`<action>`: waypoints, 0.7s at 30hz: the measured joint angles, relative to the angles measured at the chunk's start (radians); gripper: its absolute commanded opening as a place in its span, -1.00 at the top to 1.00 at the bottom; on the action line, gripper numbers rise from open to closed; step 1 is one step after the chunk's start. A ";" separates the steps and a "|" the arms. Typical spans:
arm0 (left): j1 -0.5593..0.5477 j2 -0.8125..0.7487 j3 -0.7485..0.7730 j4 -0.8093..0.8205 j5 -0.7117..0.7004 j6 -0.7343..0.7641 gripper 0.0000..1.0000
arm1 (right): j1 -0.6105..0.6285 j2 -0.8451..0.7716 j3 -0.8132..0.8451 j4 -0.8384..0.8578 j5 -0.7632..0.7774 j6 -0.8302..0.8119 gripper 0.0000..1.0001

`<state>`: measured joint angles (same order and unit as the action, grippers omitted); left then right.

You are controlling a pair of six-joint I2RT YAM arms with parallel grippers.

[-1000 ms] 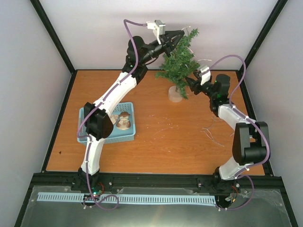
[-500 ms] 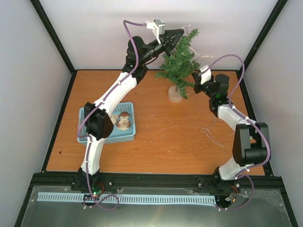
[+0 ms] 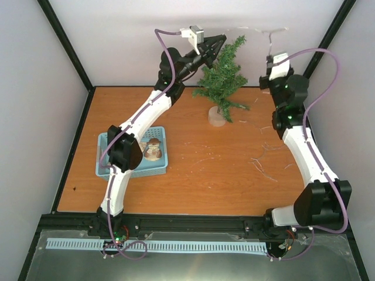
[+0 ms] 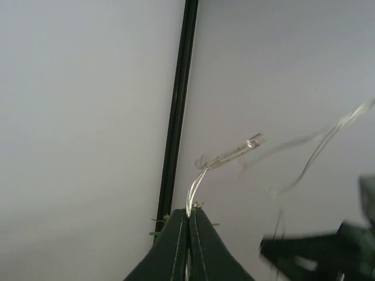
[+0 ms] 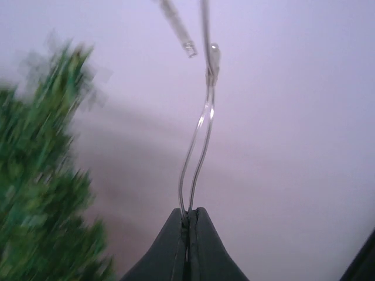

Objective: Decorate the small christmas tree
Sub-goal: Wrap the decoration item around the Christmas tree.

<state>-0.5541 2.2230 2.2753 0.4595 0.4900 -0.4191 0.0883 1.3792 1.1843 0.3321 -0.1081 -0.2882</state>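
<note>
The small christmas tree stands upright on its pale round base at the back of the orange table. My left gripper is held high by the tree's tip, shut on a thin clear light-string wire with a tiny bulb beyond it. My right gripper is raised to the right of the tree, shut on a doubled strand of the same clear wire. That wire runs up to small bulbs. The tree shows blurred at the left of the right wrist view.
A blue basket with ornaments sits at the left of the table. Loose clear wire strands lie on the table's right half. White walls and black frame posts close in the back and sides.
My right gripper closed on the wire beside the tree's right branches, then swung up and to the right, lifting the strand. The left gripper stayed put.
</note>
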 measured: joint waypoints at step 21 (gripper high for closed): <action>0.000 0.021 -0.028 -0.006 -0.078 0.026 0.28 | -0.147 0.293 0.466 -0.246 0.089 0.071 0.94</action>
<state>-0.5541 2.2440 2.2471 0.4534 0.4118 -0.3935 -0.0586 1.6722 1.6501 0.0856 -0.0193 -0.2173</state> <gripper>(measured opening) 0.313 0.032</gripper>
